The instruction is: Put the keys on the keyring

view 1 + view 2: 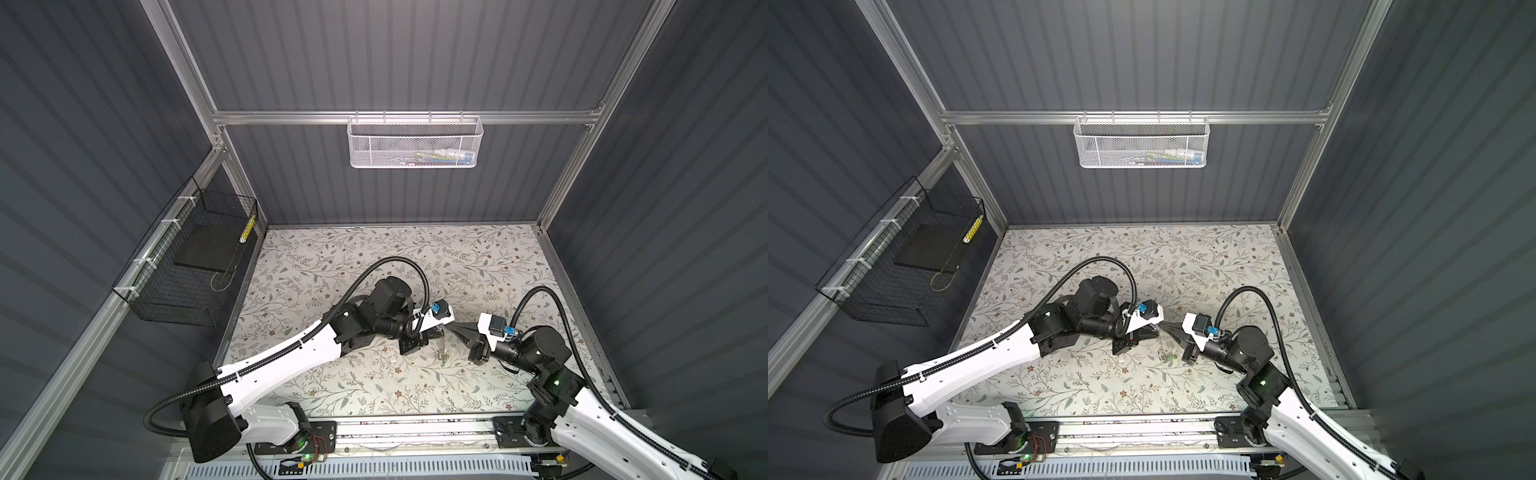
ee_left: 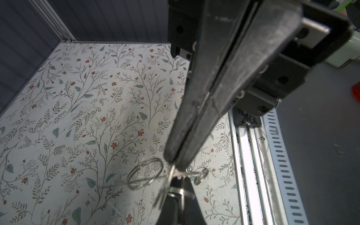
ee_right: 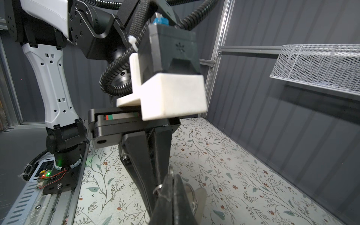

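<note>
Left gripper point(image 2: 176, 163) and right gripper point(image 2: 180, 183) both pinch the thin wire keyring point(image 2: 145, 173) tight, tip to tip, above the table point(image 2: 78, 116).

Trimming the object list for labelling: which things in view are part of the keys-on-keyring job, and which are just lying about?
In the job: keyring of linked metal rings, pinched by the shut left gripper and right gripper; what looks like a small silver key hanging below.

Lying about: white mesh basket, black wire basket with a dark pad, both hung on the frame.
</note>
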You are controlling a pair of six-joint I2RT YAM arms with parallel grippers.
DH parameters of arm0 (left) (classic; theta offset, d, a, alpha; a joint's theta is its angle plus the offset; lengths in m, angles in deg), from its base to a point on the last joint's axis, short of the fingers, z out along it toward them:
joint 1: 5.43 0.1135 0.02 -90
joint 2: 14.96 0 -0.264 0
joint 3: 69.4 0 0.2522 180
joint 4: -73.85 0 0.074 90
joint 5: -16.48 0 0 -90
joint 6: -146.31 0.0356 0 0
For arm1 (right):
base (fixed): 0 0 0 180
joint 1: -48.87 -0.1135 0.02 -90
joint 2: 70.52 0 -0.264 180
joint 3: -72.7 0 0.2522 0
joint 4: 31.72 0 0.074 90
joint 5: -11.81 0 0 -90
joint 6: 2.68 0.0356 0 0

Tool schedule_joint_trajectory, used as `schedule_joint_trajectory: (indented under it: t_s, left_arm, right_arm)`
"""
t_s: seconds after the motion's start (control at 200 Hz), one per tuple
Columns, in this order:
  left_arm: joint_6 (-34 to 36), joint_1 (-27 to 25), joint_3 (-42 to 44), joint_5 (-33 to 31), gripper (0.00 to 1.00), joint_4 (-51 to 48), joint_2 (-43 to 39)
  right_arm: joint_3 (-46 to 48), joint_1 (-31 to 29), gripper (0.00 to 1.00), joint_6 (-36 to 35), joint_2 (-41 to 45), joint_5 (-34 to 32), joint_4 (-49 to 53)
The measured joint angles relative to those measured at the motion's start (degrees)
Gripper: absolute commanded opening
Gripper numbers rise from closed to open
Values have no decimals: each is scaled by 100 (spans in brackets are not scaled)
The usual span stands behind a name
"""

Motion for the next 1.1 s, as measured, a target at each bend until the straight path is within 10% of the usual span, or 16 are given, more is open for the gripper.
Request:
schedule_joint_trajectory:
  t_s: [1.101]
  left_arm:
    - [1095, 129, -1228, -129, 0, -1670, 361]
  right_arm:
    - [74, 52, 0, -85, 107, 251, 278]
